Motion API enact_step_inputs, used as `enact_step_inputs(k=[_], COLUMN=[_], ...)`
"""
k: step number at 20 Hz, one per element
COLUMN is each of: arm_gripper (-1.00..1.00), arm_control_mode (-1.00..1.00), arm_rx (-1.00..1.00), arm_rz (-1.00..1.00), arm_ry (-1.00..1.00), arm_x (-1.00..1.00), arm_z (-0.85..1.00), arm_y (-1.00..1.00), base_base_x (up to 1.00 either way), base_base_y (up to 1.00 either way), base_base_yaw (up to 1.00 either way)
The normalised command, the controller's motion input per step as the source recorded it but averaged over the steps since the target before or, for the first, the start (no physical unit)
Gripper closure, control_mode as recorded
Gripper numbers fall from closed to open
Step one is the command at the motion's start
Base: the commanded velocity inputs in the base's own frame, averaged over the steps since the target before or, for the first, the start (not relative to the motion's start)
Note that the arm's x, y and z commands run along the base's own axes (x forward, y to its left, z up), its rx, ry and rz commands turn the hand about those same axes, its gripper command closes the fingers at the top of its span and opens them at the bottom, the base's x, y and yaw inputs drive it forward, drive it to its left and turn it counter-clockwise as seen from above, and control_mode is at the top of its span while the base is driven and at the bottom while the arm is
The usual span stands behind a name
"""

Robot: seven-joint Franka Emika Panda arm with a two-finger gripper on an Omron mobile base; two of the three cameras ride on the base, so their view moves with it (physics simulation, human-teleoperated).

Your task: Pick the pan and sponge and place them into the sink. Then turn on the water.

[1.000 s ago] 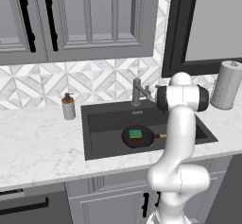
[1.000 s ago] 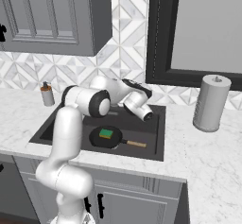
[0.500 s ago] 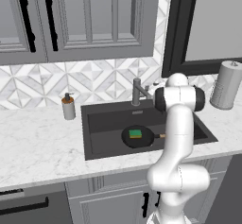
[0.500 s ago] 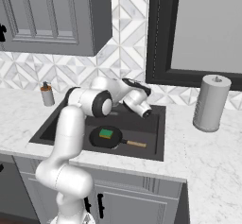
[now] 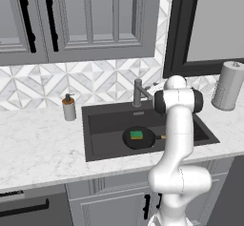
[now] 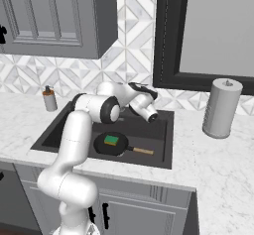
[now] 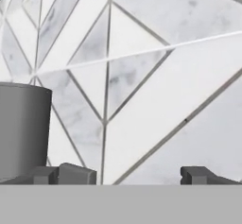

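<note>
1. Pan (image 5: 138,138) sits centre frame inside the sink (image 5: 102,125), sponge (image 5: 137,135) on top of it; both already placed.
2. Gripper (image 7: 138,175) is wide open, holding nothing, fingertips (image 7: 75,174) spread at the bottom of the hand view.
3. Faucet (image 5: 139,92) stands behind the basin, a grey post at left of the hand view; no water running.
4. Risk: the open fingers face tiled wall (image 7: 156,90), so a push could miss the lever or hit the tile.
</note>
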Motion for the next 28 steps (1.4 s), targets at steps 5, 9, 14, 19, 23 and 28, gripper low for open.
enact_step_inputs(k=[5,9,14,19,23,28], arm_gripper=[-1.00,-1.00,-1.00,-1.00,-1.00,-1.00], arm_control_mode=[-1.00,-1.00,-1.00,-1.00,-1.00,-1.00], arm_rx=[0.00,0.00,0.00,0.00,0.01,0.01], arm_rz=[-0.06,-0.04,-0.03,-0.01,0.00,0.00], arm_ry=[0.00,0.00,0.03,0.03,0.00,0.00], arm_x=[0.15,0.14,0.00,0.03,0.22,0.23], arm_z=[-0.27,-0.16,-0.28,-0.23,0.00,0.00], arm_y=[0.00,0.00,0.00,0.05,0.12,0.17], base_base_x=[0.00,0.00,0.00,0.00,0.00,0.00], base_base_y=[0.00,0.00,0.00,0.00,0.00,0.00], base_base_yaw=[0.00,0.00,0.00,0.00,0.00,0.00])
